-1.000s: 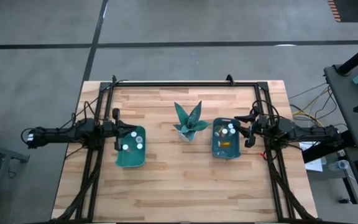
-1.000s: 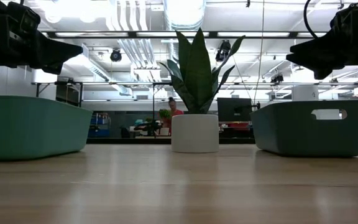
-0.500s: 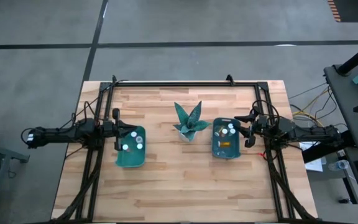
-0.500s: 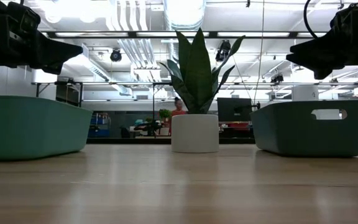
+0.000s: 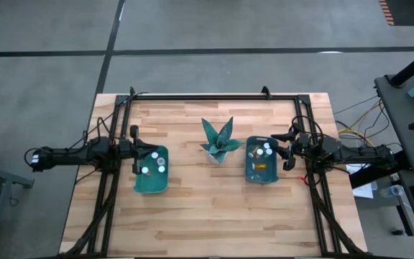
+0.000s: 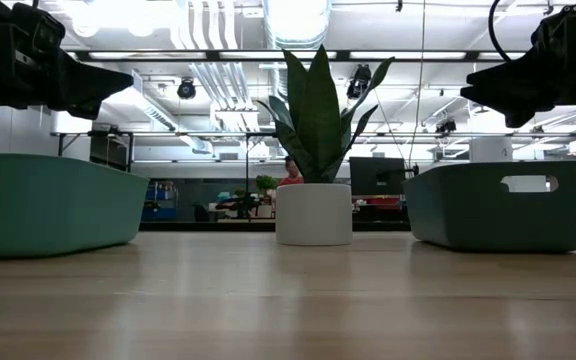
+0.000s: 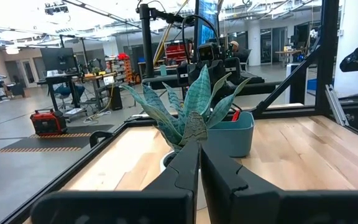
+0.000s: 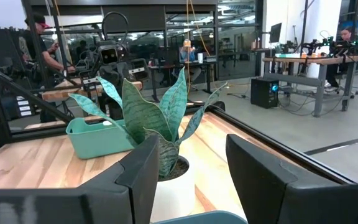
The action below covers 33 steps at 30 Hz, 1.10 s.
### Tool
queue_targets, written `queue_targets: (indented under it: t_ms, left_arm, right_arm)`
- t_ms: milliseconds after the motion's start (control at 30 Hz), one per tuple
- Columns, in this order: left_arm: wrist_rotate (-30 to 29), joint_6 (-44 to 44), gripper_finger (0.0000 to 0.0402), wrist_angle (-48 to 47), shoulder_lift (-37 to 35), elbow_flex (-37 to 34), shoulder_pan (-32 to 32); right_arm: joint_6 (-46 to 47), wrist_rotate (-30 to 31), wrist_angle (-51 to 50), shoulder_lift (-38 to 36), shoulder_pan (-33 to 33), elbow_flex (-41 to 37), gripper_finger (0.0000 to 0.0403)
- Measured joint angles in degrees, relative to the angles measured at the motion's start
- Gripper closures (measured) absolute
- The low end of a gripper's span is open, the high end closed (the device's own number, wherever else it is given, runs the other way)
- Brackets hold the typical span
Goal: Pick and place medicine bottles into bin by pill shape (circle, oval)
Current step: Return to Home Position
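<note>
Two teal bins stand on the wooden table, the left bin (image 5: 151, 171) and the right bin (image 5: 261, 161). Tiny white-capped medicine bottles lie in the left bin (image 5: 154, 155) and in the right bin (image 5: 264, 150), and some in the right bin have orange bodies (image 5: 261, 167). My left gripper (image 5: 136, 150) hovers at the left bin's left rim with its fingers shut and empty, as the left wrist view (image 7: 199, 148) shows. My right gripper (image 5: 286, 151) hovers at the right bin's right rim, open and empty, as the right wrist view (image 8: 191, 163) shows.
A teal spiky plant in a white pot (image 5: 218, 141) stands between the bins, toward the far side. A black frame (image 5: 214, 96) runs along the table's far, left and right edges. People show in the room beyond the table.
</note>
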Motion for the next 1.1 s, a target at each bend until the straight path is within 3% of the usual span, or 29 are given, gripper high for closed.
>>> queue_targets:
  t_ms: [1100]
  left_arm:
    - [0.00,0.02,0.0402,-0.02,0.03,0.00,-0.02]
  right_arm:
    - [0.00,-0.02,0.00,0.00,0.02,0.00,0.0222]
